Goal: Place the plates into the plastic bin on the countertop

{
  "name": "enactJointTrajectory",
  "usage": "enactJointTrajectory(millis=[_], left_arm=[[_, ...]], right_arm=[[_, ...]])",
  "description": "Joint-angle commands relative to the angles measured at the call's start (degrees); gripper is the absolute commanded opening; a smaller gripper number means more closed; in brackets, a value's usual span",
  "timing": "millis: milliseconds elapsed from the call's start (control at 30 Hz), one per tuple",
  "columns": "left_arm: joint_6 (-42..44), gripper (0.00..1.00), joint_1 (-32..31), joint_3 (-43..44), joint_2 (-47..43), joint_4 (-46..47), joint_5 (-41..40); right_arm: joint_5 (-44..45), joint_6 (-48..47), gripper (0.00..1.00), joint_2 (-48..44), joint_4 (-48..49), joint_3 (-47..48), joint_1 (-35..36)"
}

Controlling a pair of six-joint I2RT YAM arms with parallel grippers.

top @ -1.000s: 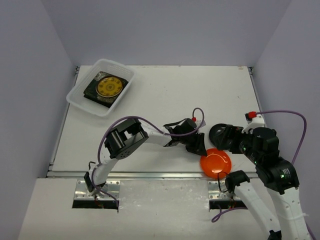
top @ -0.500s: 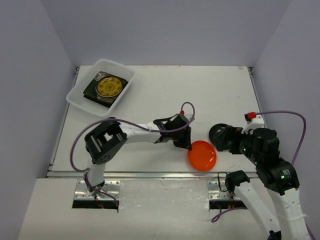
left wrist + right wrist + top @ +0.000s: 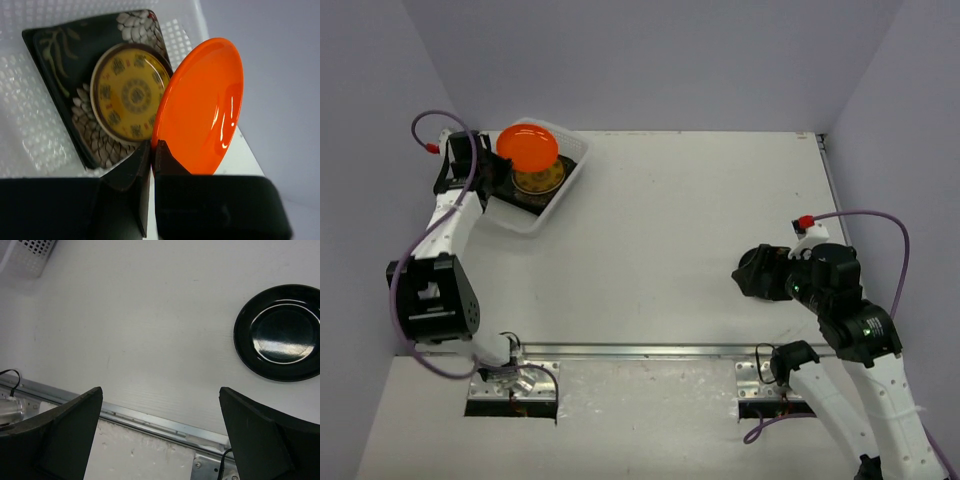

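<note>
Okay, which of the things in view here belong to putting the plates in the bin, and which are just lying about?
Part of the job:
- orange plate, held by the left gripper above the plastic bin
- yellow patterned plate and black flowered square plate, in the bin
- black round plate, on the countertop

Just there:
- purple cable
- metal mounting plate

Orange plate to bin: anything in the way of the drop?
Nothing visible blocks it. The left gripper holds the orange plate by its rim, tilted, above the plastic bin. Below it lie only the yellow plate on a black flowered plate, already inside; it would likely land on them.
</note>
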Motion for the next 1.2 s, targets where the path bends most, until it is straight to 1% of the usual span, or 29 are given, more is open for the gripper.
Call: enactJointTrajectory(millis=[0, 133, 267, 300, 333, 400, 433, 567, 700, 800, 867, 933, 967, 1033, 1067, 1100, 1167], left_arm=[[-1.68, 0.0, 3.39, 9.68, 12.17, -3.77, 7.28], [-1.18, 0.0, 4.96, 14.41, 17.96, -4.55, 9.97], [-0.39, 0.0, 5.24, 17.06, 21.15, -5.24, 11.58], [-0.4, 0.18, 5.26, 17.48, 21.53, -5.51, 11.77], [-0.45, 0.41, 5.26, 17.83, 21.85, -5.68, 11.86], [-0.61, 0.81, 5.26, 16.33, 20.59, -4.26, 11.78], [-0.62, 0.99, 5.1, 15.95, 20.05, -4.2, 11.78], [0.2, 1.0, 5.09, 15.75, 17.75, -5.62, 9.93], [1.94, 1.0, 5.1, 14.51, 15.17, -7.95, 9.23], [3.68, 1.0, 4.01, 10.59, 10.38, -6.61, 10.3], [5.48, 1.0, 1.15, 6.67, 5.35, -3.81, 13.28], [6.44, 1.0, -1.44, 3.65, 0.46, -3.54, 13.06], [7.25, 1.0, -5.9, -0.18, -5.44, -2.92, 12.16], [7.78, 1.0, -9.55, -4.36, -10.7, -1.66, 11.31], [8.06, 1.0, -12.11, -7.47, -14.14, -0.78, 11.58], [8.46, 1.0, -14.13, -10.22, -17.15, -0.15, 12.16], [9.75, 1.0, -15.9, -14.11, -21.27, 0.01, 14.58]], right_arm=[[-2.16, 0.71, 0.99, 0.85, 4.24, -1.0, -0.29], [-2.27, 0.66, 0.99, 1.12, 4.72, -2.45, -0.32], [-2.76, 0.75, 0.99, 1.69, 5.07, -3.41, -0.33], [-2.88, 0.79, 0.99, 1.87, 5.24, -3.74, -0.35], [-2.97, 0.83, 0.99, 2.08, 5.45, -4.1, -0.34], [-3.06, 0.83, 0.99, 2.48, 5.85, -4.66, -0.26], [-3.06, 0.91, 0.99, 2.5, 6.19, -4.93, -0.26], [-3.37, 1.61, 0.99, 4.54, 8.84, -7.32, -0.35], [-0.13, 3.9, 0.99, 7.52, 11.23, -9.57, -0.35], [6.12, 5.92, 0.99, 11.0, 12.33, -10.22, -0.26], [13.46, 7.06, 0.99, 14.95, 12.43, -9.96, -0.4], [19.4, 7.14, 0.99, 19.88, 12.15, -8.93, -1.31], [22.48, 7.19, 0.99, 23.94, 11.65, -7.98, -2.99], [23.6, 8.72, 0.99, 28.95, 11.01, -6.64, -7.37], [23.33, 9.97, 0.99, 31.75, 11.24, -6.26, -11.05], [23.28, 11.12, 0.99, 34.1, 11.79, -6.05, -14.47], [24.18, 12.94, 0.99, 36.93, 14.3, -6.36, -20.26]])
